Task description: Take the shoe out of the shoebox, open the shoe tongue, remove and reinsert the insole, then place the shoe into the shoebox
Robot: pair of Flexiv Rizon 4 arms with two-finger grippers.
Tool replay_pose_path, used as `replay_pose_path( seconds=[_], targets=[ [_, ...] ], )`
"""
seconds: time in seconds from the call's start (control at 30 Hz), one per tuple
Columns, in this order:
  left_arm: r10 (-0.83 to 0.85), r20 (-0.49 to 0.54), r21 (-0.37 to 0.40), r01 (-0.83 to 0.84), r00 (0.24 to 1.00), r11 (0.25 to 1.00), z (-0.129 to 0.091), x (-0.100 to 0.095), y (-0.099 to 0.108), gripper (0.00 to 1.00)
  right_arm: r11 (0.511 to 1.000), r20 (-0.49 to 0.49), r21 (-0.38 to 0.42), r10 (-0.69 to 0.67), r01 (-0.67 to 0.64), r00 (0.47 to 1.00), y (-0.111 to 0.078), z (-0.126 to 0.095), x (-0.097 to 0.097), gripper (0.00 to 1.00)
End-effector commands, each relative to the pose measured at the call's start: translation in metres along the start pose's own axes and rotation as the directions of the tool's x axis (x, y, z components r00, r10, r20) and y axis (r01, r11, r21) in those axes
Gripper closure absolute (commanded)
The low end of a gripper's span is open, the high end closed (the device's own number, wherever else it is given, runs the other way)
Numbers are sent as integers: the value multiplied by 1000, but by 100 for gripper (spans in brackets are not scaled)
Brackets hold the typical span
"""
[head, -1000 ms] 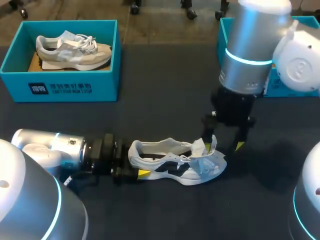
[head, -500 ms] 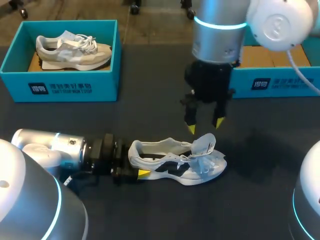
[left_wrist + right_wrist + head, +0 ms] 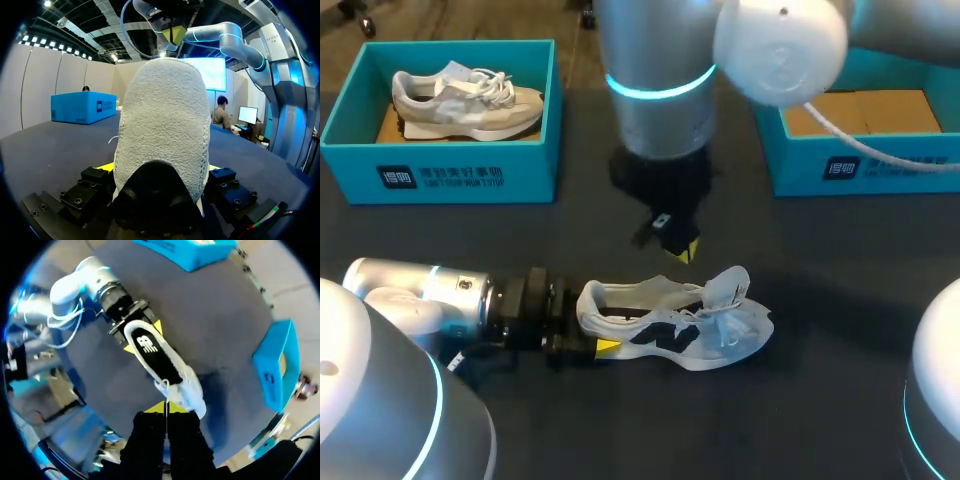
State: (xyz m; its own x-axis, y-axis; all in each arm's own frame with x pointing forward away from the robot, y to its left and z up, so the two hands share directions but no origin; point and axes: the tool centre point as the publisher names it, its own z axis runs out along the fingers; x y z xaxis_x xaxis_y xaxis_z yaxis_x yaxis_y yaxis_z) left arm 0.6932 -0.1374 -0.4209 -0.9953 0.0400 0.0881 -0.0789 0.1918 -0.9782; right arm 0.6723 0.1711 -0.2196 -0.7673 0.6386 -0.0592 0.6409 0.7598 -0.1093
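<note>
Dark matte bench under even overhead light, plain cloth-like surface without markings, soft shadow patches toward its right edge

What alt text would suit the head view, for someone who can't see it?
A white shoe lies on a dark table, its heel clamped by the left gripper; the right gripper hangs above it. One blue shoebox behind holds a grey shoe.

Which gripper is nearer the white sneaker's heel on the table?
Left. The left gripper clamps the heel of the white sneaker; the right gripper hovers above it, apart.
</note>
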Motion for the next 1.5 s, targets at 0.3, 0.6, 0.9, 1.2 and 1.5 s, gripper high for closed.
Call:
replay_pose_path(
  seconds=[0.3, 0.6, 0.9, 1.2, 1.5],
  targets=[
    [0, 3, 0, 0, 1000, 1000, 3, -3, 5, 100, 923, 111, -171, -328, 343, 938, 11, 2, 4, 100],
    [0, 3, 0, 0, 1000, 1000, 3, -3, 5, 100, 910, 104, -39, -406, 412, 908, 46, 36, 17, 100],
    [0, 3, 0, 0, 1000, 1000, 3, -3, 5, 100, 909, 122, -131, -382, 397, 916, 36, 35, 12, 100],
    [0, 3, 0, 0, 1000, 1000, 3, -3, 5, 100, 894, 108, -80, -431, 440, 896, 62, 57, 21, 100],
    [0, 3, 0, 0, 1000, 1000, 3, -3, 5, 100, 868, 92, -85, -483, 490, 871, 88, 95, 27, 100]
  ],
)
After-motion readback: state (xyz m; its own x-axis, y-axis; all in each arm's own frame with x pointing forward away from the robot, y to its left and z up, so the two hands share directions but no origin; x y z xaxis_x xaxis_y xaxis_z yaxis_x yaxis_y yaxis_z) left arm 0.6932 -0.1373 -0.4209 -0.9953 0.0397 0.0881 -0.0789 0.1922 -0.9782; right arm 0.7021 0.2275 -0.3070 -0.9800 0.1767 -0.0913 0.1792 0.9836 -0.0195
